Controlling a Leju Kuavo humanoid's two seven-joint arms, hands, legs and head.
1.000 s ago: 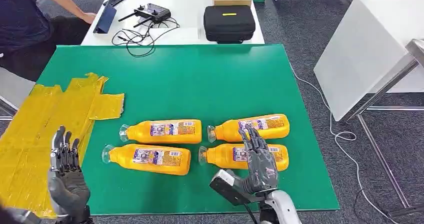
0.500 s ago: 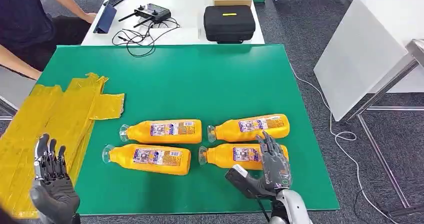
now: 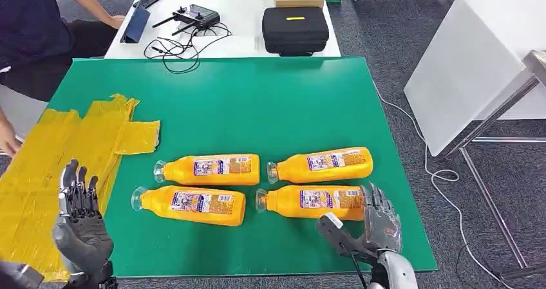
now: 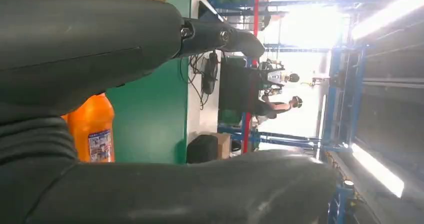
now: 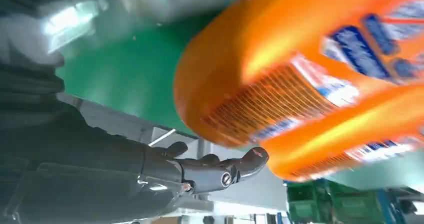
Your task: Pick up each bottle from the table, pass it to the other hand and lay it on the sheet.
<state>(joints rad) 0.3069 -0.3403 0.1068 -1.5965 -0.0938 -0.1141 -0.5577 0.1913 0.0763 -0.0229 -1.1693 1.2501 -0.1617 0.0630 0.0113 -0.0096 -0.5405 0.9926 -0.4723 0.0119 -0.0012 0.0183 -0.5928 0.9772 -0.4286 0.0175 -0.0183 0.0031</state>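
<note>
Several orange bottles lie on their sides on the green table: a near-right bottle, a far-right bottle, a far-left bottle and a near-left bottle. My right hand is open, fingers spread, just past the base of the near-right bottle, holding nothing. My left hand is open and upright at the front left, over the edge of the yellow sheet. One orange bottle appears between its fingers in the left wrist view.
A person sits at the far left; their hand is by the sheet's left edge. Behind the green table, a white table carries a black case, a controller, cables and a box. A white bench stands to the right.
My right hand has drawn back and to the right, off the near-right bottle to beyond its base. My left hand dipped, then rose again. The person's arm has moved at the left edge.
</note>
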